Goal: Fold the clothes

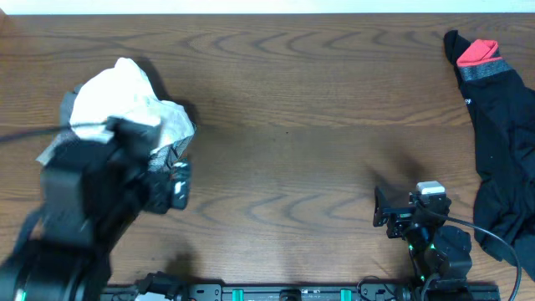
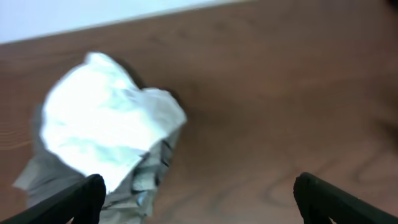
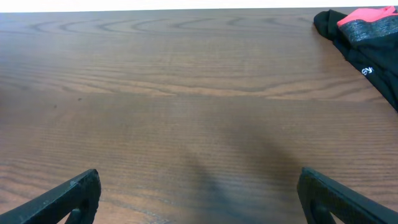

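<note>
A crumpled white garment (image 1: pixel 125 100) lies bunched on the left of the wooden table (image 1: pixel 284 125). In the left wrist view the same white garment (image 2: pixel 106 124) shows grey folds and a bit of dark print at its lower edge. My left gripper (image 1: pixel 159 167) hovers at its near right side, open (image 2: pixel 202 199), the left finger (image 2: pixel 84 196) over the cloth's edge and nothing held. A black garment with a red and grey band (image 1: pixel 501 125) lies at the far right. My right gripper (image 1: pixel 410 201) stands open (image 3: pixel 202 199) over bare wood, left of that black garment (image 3: pixel 364 34).
The table's far edge (image 1: pixel 267 13) meets a white surface. The arm bases and cables (image 1: pixel 292 293) run along the near edge. Bare wood (image 3: pixel 186 93) stretches between the two garments.
</note>
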